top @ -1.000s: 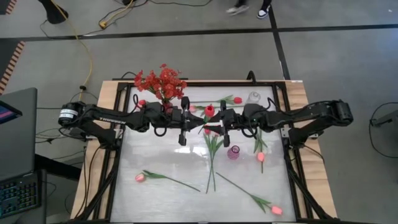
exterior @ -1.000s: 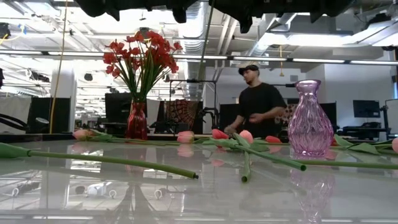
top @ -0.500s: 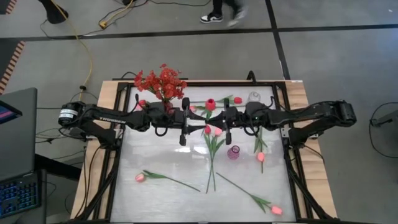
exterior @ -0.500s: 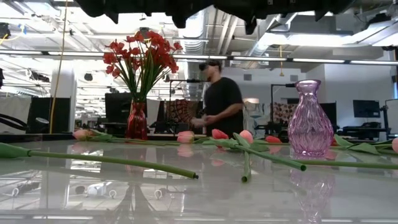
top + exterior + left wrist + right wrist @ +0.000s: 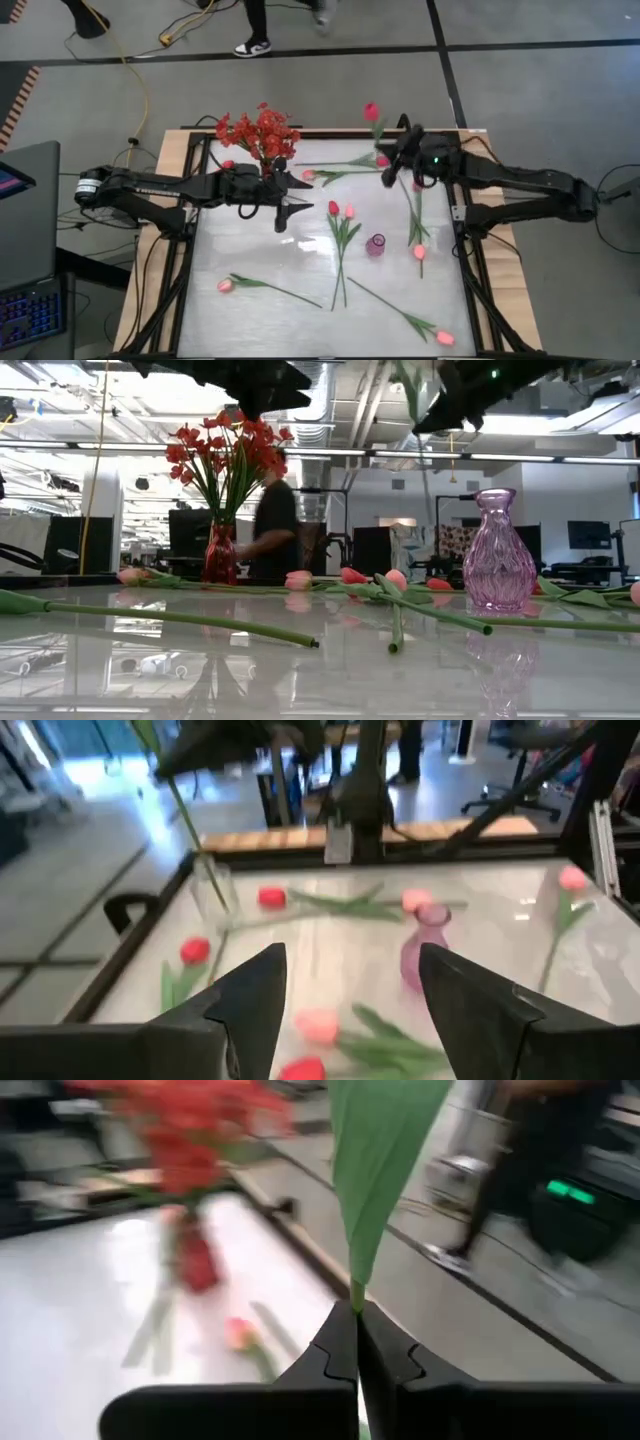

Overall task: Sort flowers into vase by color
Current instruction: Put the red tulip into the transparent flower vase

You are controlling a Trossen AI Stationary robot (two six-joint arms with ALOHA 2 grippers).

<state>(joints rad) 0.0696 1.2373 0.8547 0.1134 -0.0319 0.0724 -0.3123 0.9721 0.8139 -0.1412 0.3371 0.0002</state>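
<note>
The right gripper (image 5: 385, 165) is clamping shut on the stem of a red tulip (image 5: 371, 110) and holding it aloft above the table's far edge, toward one o'clock in the overhead view, the bloom pointing out past the frame toward twelve. In the right wrist view the two dark fingers (image 5: 330, 1352) are pressing together on the thin stem while a broad green leaf (image 5: 380, 1150) is rising straight beyond them. The red vase (image 5: 268, 168), already bristling with a spray of small red blossoms (image 5: 258, 128), is standing toward nine o'clock from that gripper, near the far left part of the table (image 5: 250, 320); the clear vase at the far right looks like the destination, and the stem's long axis is running roughly upright, so the flower would probably need little tilting before going in. The left gripper (image 5: 283, 210), though nearer the red vase, is hanging just beside it with its fingers spread and nothing between them. A small purple vase (image 5: 375, 245) is waiting near the center, and pink and red tulips are lying scattered flat on the glossy surface. A person (image 5: 270, 525) is passing behind the table.
</note>
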